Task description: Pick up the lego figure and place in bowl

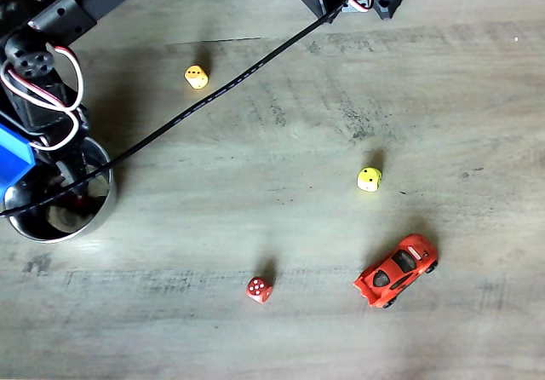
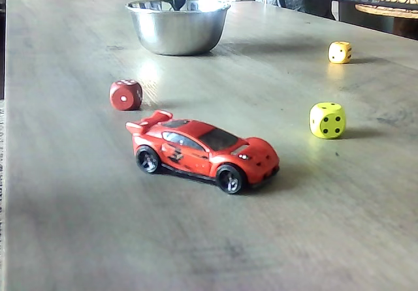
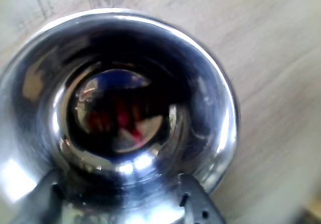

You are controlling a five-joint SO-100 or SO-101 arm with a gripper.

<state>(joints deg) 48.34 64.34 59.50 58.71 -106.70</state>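
Wrist view looks straight down into the bowl [image 3: 220, 133], where red and dark smears in the shiny bottom may be the lego figure or only a reflection; I cannot tell which. My jaws show as two dark tips at the lower edge, spread apart over the near rim with nothing visible between them. Both fixed views show my arm over the bowl, with the red car [image 1: 397, 270], red dice [image 1: 259, 289] and two yellow dice well apart on the counter [image 1: 281, 184].
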